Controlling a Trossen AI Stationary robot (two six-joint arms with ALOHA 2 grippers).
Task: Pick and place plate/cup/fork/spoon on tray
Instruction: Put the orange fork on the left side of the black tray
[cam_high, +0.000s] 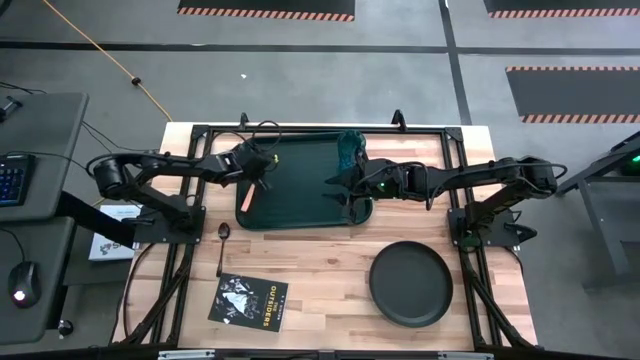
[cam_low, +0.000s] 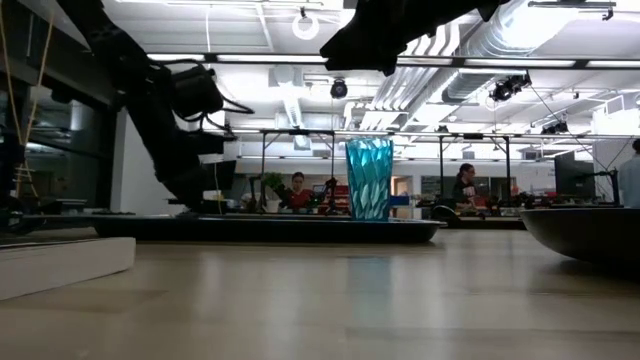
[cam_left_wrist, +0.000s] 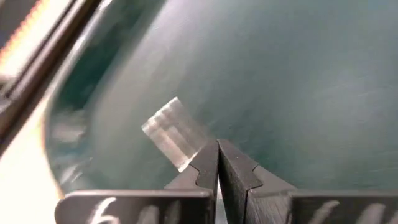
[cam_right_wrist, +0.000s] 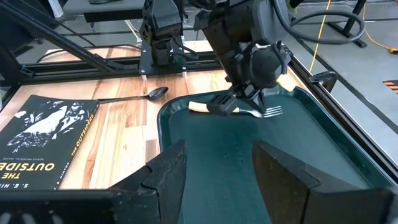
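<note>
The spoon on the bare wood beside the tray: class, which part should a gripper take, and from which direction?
Grip the spoon at mid-handle, from straight above, fingers across the handle. It lies flat on the table, thin and straight, with open wood on both sides; the rounded bowl offers less hold.

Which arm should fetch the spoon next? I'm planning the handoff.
Probably left. The spoon lies on the table beside the tray's left edge, close to the left gripper, shut on the fork. The open right gripper hangs across the tray.
</note>
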